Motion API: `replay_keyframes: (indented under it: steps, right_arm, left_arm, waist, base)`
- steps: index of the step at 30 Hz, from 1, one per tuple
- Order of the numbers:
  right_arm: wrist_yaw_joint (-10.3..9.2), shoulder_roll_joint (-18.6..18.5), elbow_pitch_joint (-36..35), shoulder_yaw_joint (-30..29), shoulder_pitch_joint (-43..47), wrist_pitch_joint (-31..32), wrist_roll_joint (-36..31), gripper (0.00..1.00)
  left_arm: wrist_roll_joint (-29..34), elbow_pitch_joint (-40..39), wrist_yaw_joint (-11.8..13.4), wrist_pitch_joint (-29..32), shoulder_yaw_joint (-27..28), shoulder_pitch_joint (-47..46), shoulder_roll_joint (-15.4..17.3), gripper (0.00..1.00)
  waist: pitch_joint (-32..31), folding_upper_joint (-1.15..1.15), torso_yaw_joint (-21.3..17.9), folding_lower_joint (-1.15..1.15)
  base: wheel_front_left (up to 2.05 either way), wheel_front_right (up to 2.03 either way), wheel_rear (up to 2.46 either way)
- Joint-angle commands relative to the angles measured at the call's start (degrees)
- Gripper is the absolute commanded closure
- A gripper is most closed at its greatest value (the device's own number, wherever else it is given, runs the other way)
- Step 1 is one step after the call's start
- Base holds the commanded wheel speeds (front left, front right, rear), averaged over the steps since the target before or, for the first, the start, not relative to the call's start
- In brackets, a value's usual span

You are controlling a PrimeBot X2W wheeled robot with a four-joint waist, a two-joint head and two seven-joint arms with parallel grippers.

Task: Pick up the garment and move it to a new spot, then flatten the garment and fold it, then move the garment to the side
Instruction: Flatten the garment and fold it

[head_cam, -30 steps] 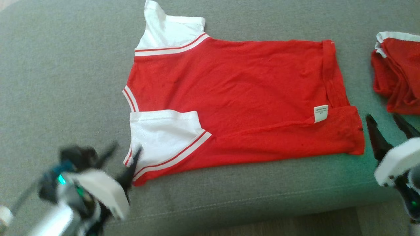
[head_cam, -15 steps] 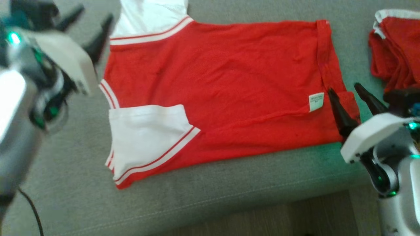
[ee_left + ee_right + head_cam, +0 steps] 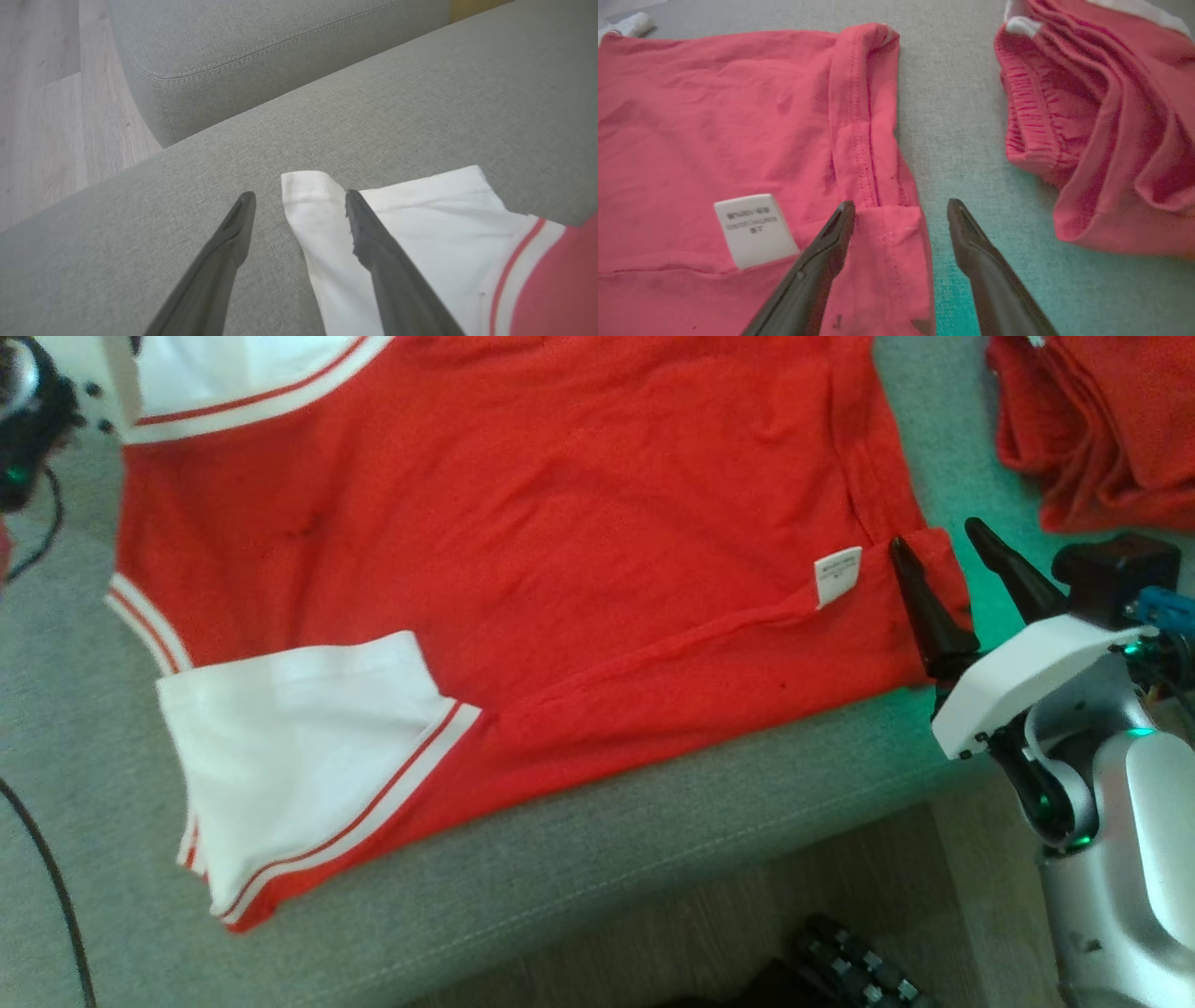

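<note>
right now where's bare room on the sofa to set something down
Widest bare cushion: left of the red shirt and its white sleeve. A thin strip runs between the shirt and the front seam. Crowded: the gap between shirt and second red garment, where the right gripper hangs open.

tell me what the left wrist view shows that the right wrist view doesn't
Left wrist view: the open left gripper over the white sleeve of the garment, with a second cushion and wood floor beyond. Right wrist view: the open right gripper at the red hem corner, a white care label, and a bunched red cloth lying apart. Shared: the same red-and-white garment on the grey couch seat.
</note>
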Motion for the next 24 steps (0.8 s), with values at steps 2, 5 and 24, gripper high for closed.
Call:
replay_keyframes:
  steps: [2, 5, 24]
  right_arm:
    - [-0.02, -0.1, -1.5, 1.0, -0.9, -0.7, 0.4, 0.00]
    - [-0.02, 0.1, -0.7, 1.5, -1.5, -1.4, 0.6, 0.00]
    - [-0.02, 0.7, 1.0, 1.1, -4.0, -3.2, 0.6, 0.00]
  left_arm:
    - [0.7, -0.1, -0.2, 0.0, 1.5, -3.9, 2.5, 0.00]
    - [1.4, 3.0, -0.4, 0.4, 0.8, -5.7, 2.6, 0.00]
    - [-1.6, 8.9, -1.6, 1.4, -2.0, -10.3, 1.4, 1.00]
  waist:
    - [1.4, 0.00, -1.4, 0.00]
    - [2.2, 0.00, -2.2, 0.00]
    - [2.5, 0.00, -2.8, 0.00]
  base:
    - [0.00, 0.00, 0.00]
    - [0.00, 0.00, 0.00]
    - [0.00, 0.00, 0.00]
